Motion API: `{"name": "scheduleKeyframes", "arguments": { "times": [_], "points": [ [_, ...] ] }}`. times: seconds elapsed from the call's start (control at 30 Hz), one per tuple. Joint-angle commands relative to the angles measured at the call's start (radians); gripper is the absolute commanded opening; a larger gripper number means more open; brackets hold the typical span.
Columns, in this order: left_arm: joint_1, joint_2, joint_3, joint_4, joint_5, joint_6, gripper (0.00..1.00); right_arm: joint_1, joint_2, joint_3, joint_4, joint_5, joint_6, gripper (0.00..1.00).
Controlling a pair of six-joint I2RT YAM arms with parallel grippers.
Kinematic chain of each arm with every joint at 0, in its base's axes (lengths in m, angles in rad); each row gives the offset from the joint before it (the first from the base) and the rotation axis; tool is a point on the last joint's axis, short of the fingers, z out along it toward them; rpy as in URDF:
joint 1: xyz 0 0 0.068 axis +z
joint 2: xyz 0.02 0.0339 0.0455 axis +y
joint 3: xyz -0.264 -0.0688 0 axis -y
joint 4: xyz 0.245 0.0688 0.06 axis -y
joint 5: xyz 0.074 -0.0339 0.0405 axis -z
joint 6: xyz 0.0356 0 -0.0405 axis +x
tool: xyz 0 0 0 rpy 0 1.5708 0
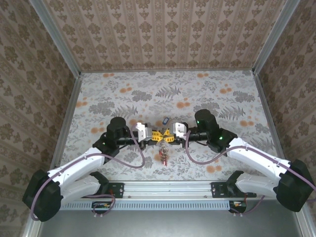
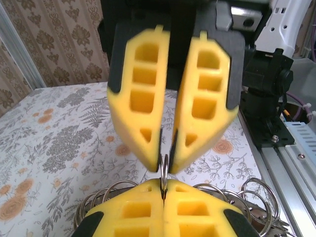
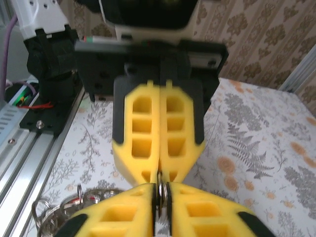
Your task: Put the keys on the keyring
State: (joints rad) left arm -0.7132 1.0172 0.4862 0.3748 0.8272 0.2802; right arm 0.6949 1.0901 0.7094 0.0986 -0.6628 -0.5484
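In the middle of the table, top view: left gripper and right gripper meet nose to nose. A bunch of keys sits just under them, looks like it's hanging, and one stray dark key tag lies just behind.

Left wrist cam: left jaws are pressed together on the keyring, seen edge-on. The right one's fingers sit loosely around the same ring from across. My guess is the left grip keeps it steady for threading.

Right wrist cam: the ring is loose between the right pads, with the left jaws tight opposite.
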Motion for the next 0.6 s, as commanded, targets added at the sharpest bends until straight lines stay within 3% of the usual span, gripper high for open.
{"name": "scheduleKeyframes", "arguments": {
  "times": [0.0,0.03,0.23,0.3,0.33,0.57],
  "points": [
    [-0.006,0.003,0.043,0.046,0.021,-0.021,0.0,0.005,-0.017,-0.003,0.039,-0.033,0.007,0.05],
    [-0.006,0.005,0.044,0.049,0.02,-0.022,0.0,0.004,-0.012,0.003,0.029,-0.038,0.004,0.0],
    [-0.001,-0.002,0.045,0.066,0.013,-0.029,0.0,0.004,-0.004,0.007,-0.023,-0.009,-0.028,0.0],
    [0.0,-0.004,0.039,0.082,0.031,-0.03,0.0,0.0,-0.01,-0.013,-0.001,-0.006,-0.022,0.19],
    [0.0,-0.005,0.034,0.103,0.036,-0.038,0.0,-0.009,-0.013,-0.027,0.016,-0.026,-0.01,0.21],
    [-0.002,0.005,0.026,0.201,0.065,-0.086,0.0,-0.038,-0.023,-0.074,0.1,-0.102,0.067,0.17]
  ]
}}
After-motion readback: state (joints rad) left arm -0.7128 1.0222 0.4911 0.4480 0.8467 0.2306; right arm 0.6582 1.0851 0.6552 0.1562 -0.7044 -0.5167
